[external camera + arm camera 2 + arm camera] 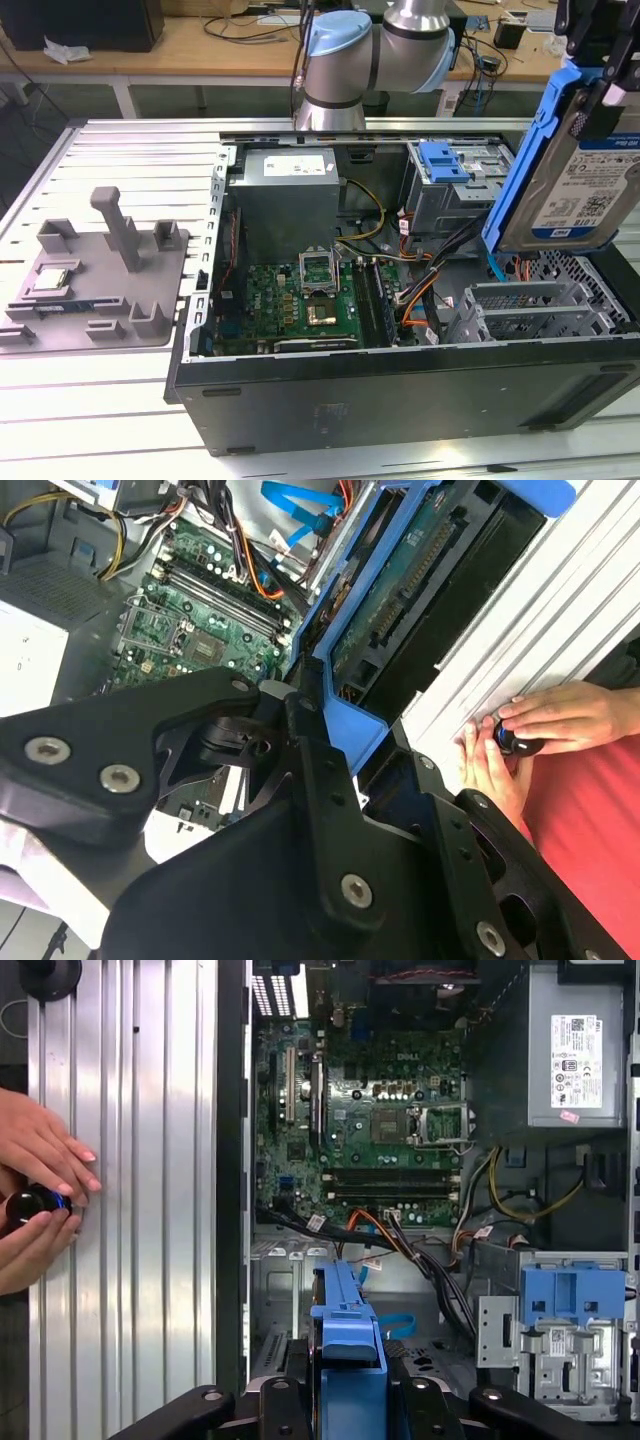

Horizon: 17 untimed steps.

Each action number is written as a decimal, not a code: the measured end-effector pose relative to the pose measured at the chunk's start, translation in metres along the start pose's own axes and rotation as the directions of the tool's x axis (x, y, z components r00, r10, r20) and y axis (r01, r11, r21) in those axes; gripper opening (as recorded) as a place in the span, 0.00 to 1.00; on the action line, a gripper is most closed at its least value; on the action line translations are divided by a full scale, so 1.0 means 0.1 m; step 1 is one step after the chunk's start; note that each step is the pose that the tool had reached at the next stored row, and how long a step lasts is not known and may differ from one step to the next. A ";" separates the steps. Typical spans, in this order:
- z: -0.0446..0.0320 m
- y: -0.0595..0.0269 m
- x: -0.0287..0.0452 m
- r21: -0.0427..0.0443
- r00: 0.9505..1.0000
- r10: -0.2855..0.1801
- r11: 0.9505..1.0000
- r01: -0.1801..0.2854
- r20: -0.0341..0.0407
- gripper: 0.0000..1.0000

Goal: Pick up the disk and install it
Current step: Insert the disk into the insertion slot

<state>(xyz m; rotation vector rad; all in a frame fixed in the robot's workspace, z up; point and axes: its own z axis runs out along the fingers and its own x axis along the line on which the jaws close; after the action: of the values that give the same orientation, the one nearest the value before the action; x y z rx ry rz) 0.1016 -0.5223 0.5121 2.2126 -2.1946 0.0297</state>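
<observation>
The disk (pixel 585 175), a silver hard drive with a white-and-blue label in a blue plastic carrier frame, hangs tilted on edge above the open computer case (pixel 400 385), at the exterior view's right. My gripper (pixel 598 70) is shut on the disk's upper end. In the second wrist view the disk (pixel 405 595) shows its green circuit-board side, with the black fingers (pixel 320 770) of the gripper (pixel 350 730) clamped on the blue frame. The first wrist view looks along the disk's blue edge (pixel 348 1355), with the gripper (pixel 348 1385) around it, over the case floor.
Inside the case lie the motherboard (pixel 300 300), a grey power supply (pixel 290 195), cable bundles (pixel 420 275), and a grey drive cage with a blue latch piece (pixel 445 160). A grey fixture (pixel 100 285) holds a small silver chip. A person's hands (pixel 40 1200) rest on the slatted table.
</observation>
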 end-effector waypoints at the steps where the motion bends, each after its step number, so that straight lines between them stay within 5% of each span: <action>1: 0.014 -0.004 0.000 0.000 1.000 0.000 1.000 0.000 0.003 0.37; 17: 0.167 -0.030 0.111 0.000 0.999 -0.002 1.000 0.002 0.034 0.37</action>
<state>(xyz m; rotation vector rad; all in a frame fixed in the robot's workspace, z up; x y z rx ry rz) 0.1046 -0.5340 0.4957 2.2322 -2.2089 -0.0071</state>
